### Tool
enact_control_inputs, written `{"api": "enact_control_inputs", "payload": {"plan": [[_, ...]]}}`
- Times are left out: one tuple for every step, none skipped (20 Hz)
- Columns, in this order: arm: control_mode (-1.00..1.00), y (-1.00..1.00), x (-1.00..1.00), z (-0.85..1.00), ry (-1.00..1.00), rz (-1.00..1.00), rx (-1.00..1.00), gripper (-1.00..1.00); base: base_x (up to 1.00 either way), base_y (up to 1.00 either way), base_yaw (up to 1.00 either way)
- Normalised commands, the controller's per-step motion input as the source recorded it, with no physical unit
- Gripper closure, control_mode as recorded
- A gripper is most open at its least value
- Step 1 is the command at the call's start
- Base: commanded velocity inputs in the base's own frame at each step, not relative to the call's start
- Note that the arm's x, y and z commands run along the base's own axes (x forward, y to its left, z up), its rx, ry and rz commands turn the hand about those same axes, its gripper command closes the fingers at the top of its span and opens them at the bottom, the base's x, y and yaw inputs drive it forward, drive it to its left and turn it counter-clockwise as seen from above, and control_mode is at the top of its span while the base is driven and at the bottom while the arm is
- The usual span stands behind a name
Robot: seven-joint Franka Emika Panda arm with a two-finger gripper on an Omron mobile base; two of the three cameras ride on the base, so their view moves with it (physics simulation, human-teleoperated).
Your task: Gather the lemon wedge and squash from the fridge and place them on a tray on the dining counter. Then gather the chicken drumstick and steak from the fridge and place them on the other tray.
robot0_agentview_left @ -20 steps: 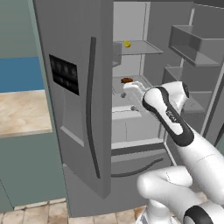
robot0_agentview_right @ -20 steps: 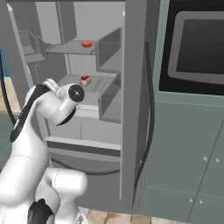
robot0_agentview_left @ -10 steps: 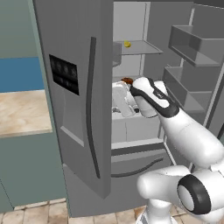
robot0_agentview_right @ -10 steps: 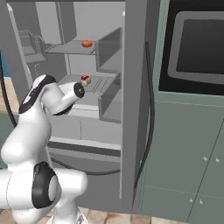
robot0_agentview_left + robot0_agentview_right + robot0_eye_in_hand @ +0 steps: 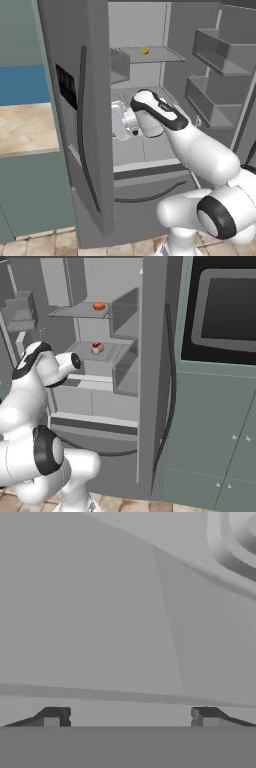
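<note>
- Arm has swung left, against inside of grey open fridge's left door, pushing it wider; gripper [image 5: 129, 718] fingers wide apart, empty.
- Small yellow lemon wedge [image 5: 145, 50] on upper shelf, untouched.
- Door push ongoing.

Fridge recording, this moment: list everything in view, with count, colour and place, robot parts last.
Fridge: one, grey, door open, ahead of the robot.
Yellow item: one, top shelf in the left base view; too small to name.
Orange item: one, top shelf in the right base view.
Red and white item: one, middle shelf.
Door bins: grey, on the open right door.
Oven: one, black, right of the fridge.
Counter: one, beige, left of the fridge.
Arm: one, white, pushing the fridge's left door wider open.
Tool: one, dark tips wide apart, holding nothing.
</note>
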Motion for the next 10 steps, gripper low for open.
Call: {"api": "enact_control_inputs", "payload": {"plan": [[-1.0, 1.0, -0.63, 0.0, -0.01, 0.22, 0.0, -1.0, 0.0, 0.0, 0.0], [-1.0, 1.0, -0.57, 0.0, -0.01, 0.21, 0.0, -1.0, 0.0, 0.0, 0.0], [-1.0, 1.0, -0.48, 0.0, 0.0, 0.19, 0.0, -1.0, 0.0, 0.0, 0.0], [-1.0, 1.0, -0.38, 0.0, 0.0, 0.18, 0.0, -1.0, 0.0, 0.0, 0.0], [-1.0, 1.0, -0.28, 0.0, 0.0, 0.16, 0.0, -1.0, 0.0, 0.0, 0.0], [-1.0, 1.0, -0.24, 0.0, 0.0, 0.14, 0.0, -1.0, 0.0, 0.0, 0.0], [-1.0, 0.99, -0.28, 0.0, 0.0, 0.12, 0.0, -1.0, 0.0, 0.0, 0.0], [-1.0, 1.0, -0.25, 0.0, 0.0, 0.11, 0.0, -1.0, 0.0, 0.0, 0.0], [-1.0, 0.99, -0.22, 0.0, -0.01, 0.1, 0.0, -1.0, 0.0, 0.0, 0.0], [-1.0, 0.96, -0.21, 0.0, -0.01, 0.09, 0.0, -1.0, 0.0, 0.0, 0.0]]}}
